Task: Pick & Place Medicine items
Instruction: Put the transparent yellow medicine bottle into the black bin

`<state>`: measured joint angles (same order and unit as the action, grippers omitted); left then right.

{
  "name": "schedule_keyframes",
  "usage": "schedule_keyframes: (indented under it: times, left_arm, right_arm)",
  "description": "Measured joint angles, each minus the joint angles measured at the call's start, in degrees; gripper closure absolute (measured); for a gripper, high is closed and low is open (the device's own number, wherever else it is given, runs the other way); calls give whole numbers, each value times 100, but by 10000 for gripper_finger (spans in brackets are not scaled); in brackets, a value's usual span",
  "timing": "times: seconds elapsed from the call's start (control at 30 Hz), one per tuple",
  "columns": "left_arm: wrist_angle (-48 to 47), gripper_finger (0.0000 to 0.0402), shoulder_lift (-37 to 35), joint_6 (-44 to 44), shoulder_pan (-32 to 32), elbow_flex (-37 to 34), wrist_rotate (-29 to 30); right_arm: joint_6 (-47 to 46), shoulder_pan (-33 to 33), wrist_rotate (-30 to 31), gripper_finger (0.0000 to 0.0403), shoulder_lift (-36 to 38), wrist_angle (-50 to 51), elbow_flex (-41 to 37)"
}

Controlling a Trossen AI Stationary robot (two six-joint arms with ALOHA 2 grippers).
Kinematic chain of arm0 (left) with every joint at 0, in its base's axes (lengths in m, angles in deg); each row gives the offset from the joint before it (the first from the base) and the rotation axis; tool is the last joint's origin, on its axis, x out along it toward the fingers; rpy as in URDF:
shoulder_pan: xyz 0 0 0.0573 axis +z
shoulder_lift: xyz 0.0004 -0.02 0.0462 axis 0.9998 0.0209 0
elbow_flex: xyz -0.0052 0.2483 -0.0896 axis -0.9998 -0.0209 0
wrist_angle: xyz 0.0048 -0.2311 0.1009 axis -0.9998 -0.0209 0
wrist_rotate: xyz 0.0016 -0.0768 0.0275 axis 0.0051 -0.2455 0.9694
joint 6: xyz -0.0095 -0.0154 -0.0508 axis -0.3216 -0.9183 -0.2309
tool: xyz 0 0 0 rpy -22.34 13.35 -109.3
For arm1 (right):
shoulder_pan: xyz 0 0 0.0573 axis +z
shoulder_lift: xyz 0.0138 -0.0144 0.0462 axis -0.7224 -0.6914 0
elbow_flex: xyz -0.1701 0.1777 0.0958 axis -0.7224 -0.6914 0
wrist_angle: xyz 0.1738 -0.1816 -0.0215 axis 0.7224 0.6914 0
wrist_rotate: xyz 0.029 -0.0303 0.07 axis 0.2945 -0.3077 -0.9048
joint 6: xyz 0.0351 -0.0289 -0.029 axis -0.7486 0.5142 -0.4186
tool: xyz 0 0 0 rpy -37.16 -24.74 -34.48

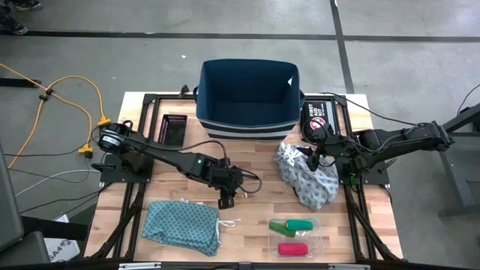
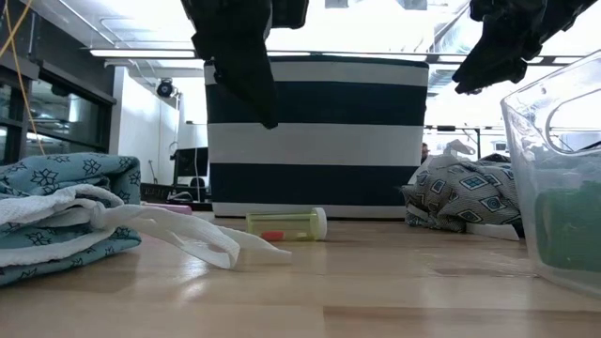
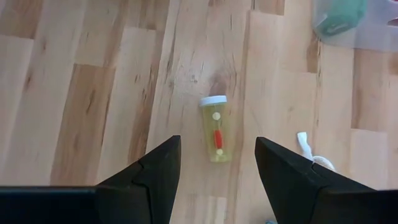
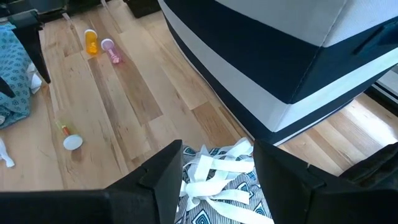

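The navy-and-white striped fabric bin [image 1: 247, 97] stands at the table's rear. The left gripper [image 3: 216, 168] hovers with fingers spread above a small yellow-green plastic vial with white cap [image 3: 216, 129], lying on bare wood. The vial looks light, rigid, and prone to roll; grip across its mid-body. The right gripper [image 4: 217, 168] is spread over the grey patterned cloth [image 4: 217, 186].

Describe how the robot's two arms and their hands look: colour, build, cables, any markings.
Both arms are black, slim and jointed, bolted to black frames at the table's side edges. The left arm shows a small green light along its forearm and a silver-ringed base joint; thin black cables trail beside it. The right arm looks the same, with loose black cables. The left hand and right hand each end in two matte black, wedge-shaped fingers.
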<state>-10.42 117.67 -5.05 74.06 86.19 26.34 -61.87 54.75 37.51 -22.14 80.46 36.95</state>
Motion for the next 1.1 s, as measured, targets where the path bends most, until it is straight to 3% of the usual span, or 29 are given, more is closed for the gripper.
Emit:
schedule_keyframes:
  times: [0.2,0.47,1.1]
  left_arm:
    - [-171,203,146,-28,85,100,-33]
    - [-775,203,927,190,87,844,-91]
    - [-313,203,1634,183,74,1035,-78]
  right_arm:
    - [0,1,0,219,1,3,-1]
    - [0,2,2,219,2,-113,3]
    - [0,0,0,219,2,-256,3]
